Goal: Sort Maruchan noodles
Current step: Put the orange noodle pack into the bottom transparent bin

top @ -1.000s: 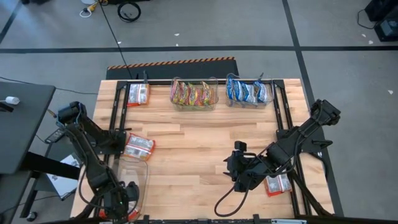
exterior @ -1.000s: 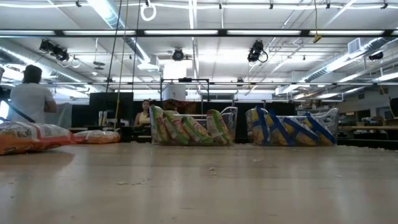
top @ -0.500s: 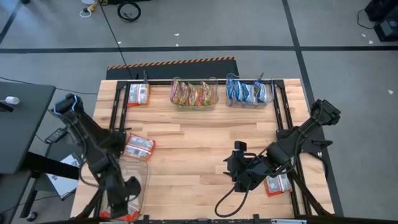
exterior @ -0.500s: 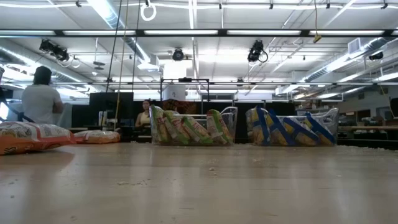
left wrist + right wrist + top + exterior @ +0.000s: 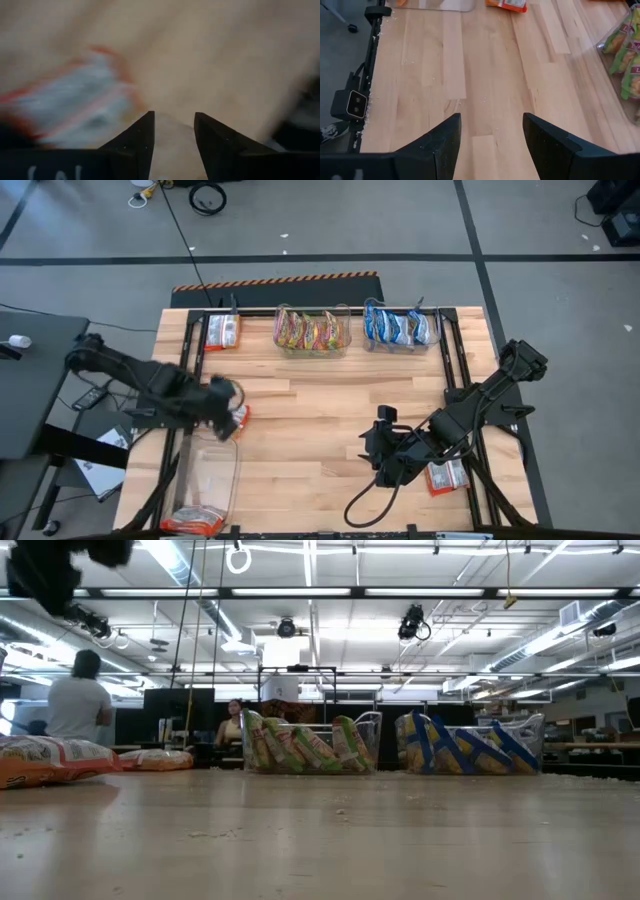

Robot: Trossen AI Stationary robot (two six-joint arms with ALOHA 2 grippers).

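Note:
My left gripper [image 5: 226,396] [image 5: 173,125] is open and hangs above a red-orange-and-white noodle packet [image 5: 236,418] [image 5: 65,105] that lies flat near the table's left rail. It touches nothing. Another red-orange packet [image 5: 196,523] lies at the near end of a clear tub [image 5: 212,470]. A third lies at the far left [image 5: 222,332] and one more by the right rail [image 5: 447,476]. Yellow-green packets [image 5: 312,331] and blue-and-white packets [image 5: 397,326] stand in their own clear tubs at the far edge. My right gripper [image 5: 385,448] [image 5: 491,125] is open over bare table.
Black rails [image 5: 186,380] run along the left and right sides of the wooden table [image 5: 320,420]. In the low view, people [image 5: 78,705] show in the room behind the table. Bare wood lies between the two arms.
My left gripper has risen from the near end of the clear tub and swung toward the far edge and a little right, ending above the red-orange packet by the left rail. The packet at the tub's near end now shows uncovered. The right arm has kept still.

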